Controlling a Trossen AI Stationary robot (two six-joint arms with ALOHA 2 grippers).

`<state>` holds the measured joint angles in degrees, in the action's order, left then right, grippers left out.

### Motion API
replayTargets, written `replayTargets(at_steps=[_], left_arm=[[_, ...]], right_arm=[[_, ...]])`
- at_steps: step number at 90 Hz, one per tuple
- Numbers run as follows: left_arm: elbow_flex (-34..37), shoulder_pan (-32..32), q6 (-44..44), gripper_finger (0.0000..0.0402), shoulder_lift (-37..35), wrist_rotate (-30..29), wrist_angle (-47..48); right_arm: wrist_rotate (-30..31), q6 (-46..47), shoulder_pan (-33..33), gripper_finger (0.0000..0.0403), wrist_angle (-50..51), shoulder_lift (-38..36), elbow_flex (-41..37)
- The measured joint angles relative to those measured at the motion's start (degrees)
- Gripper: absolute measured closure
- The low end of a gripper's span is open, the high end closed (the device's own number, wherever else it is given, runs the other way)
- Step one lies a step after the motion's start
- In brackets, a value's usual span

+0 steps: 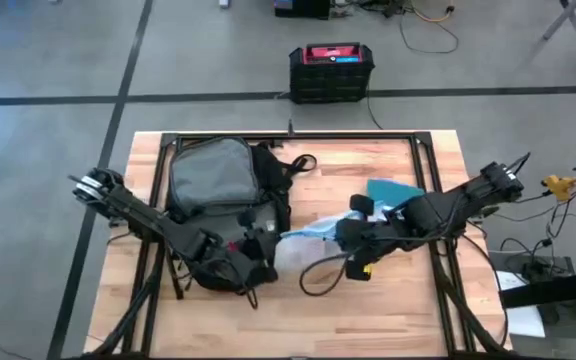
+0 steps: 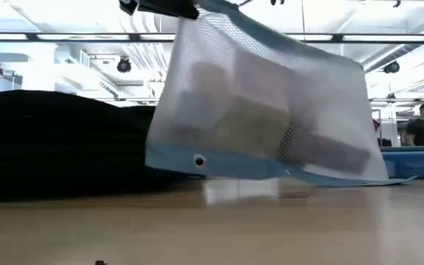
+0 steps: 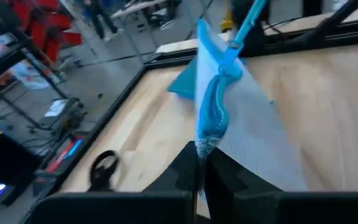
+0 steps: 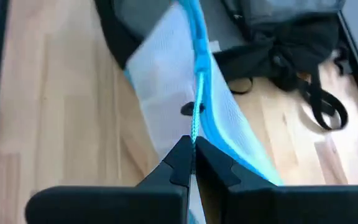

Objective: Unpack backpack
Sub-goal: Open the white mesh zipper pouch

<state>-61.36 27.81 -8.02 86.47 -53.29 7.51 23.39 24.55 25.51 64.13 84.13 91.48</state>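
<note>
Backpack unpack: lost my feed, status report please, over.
Both hands shut on mesh pouch: left hand, right hand. Pouch lifted off table, beside backpack. Nothing in the way.

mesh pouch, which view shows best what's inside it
The low view: the mesh pouch hangs side-on, with blocky shapes showing through. The high view shows it small between the arms; both wrist views show its white mesh up close, the blue edge pinched by each gripper.

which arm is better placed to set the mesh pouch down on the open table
Right, probably. Both grippers pinch the mesh pouch, but the right gripper is over bare table, while the left gripper stays beside the backpack.
</note>
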Motion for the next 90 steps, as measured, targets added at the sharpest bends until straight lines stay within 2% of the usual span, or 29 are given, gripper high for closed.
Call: replayTargets(at_steps=[28,51,90], left_arm=[[0.02,1.23,1.51,0.0401,-2.05,-0.12,0.28],[0.02,2.38,2.33,0.0401,-4.84,-0.45,2.65],[0.02,3.43,7.79,0.0402,-11.57,-0.4,3.5]], right_arm=[[3.43,9.01,1.67,0.0402,12.05,-0.16,0.0],[5.49,16.87,1.98,0.0402,26.28,-1.33,-0.04],[5.77,16.83,2.24,0.0403,25.91,-11.83,-2.55]])
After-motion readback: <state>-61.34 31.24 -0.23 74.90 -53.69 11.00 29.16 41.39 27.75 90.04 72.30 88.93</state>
